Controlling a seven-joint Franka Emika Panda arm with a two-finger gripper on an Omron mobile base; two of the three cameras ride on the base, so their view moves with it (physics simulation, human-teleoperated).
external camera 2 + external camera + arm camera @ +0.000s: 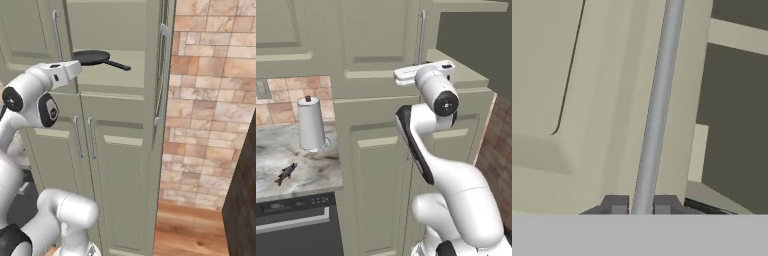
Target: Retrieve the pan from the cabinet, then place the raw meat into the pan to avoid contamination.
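Cabinet [120, 150]: upper right door [587, 100] stands swung open, with open room behind its free edge; the lower doors are shut. Brick wall [210, 100] lies well to the pincer's right, wood floor [195, 230] below it. Marble counter [301, 165] sits low to the pincer's left. Pan [92, 57] rests on the shelf inside, just beyond the pincer, handle pointing right. Towel roll [311, 125] stands upright on the counter. Bar handle [657, 100] runs between the fingers. Pincer [640, 206] is narrow, clamped on that bar. Meat [286, 173] lies near the counter's front edge, well apart.
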